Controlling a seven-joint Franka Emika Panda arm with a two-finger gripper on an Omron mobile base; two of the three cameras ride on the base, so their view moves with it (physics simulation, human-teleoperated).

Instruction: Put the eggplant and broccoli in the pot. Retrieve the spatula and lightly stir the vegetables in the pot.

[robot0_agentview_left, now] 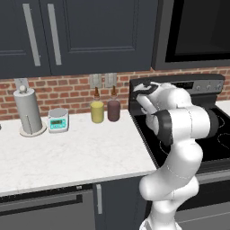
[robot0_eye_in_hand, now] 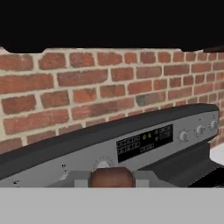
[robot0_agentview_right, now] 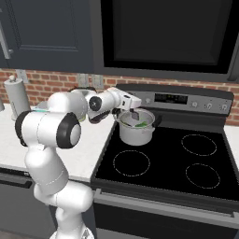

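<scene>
Left base view, reading from left to right: you see a paper towel roll (robot0_agentview_left: 28, 111) on its stand, a small teal kitchen scale (robot0_agentview_left: 58, 119), then a yellow jar (robot0_agentview_left: 97, 111) and a maroon jar (robot0_agentview_left: 113, 110) against the brick wall, all on the white counter (robot0_agentview_left: 72, 157). To their right your arm rises in front of the black stove (robot0_agentview_left: 211, 134).

Right base view, left to right: your arm reaches across from the counter, and the gripper (robot0_agentview_right: 136, 111) hangs over the near-left rim of the pot (robot0_agentview_right: 136, 131), which stands on the stove's rear left burner. The claw is clamped together on the spatula (robot0_agentview_right: 136, 114); its grey blade points down into the pot's mouth. A patch of green, the broccoli (robot0_agentview_right: 141, 124), lies inside the pot. You cannot make out the eggplant.

Hand view: the spatula's brown-red handle end (robot0_eye_in_hand: 111, 178) sits between the fingers at the bottom, with the stove's control panel (robot0_eye_in_hand: 144, 142) and brick wall (robot0_eye_in_hand: 87, 87) beyond.
</scene>
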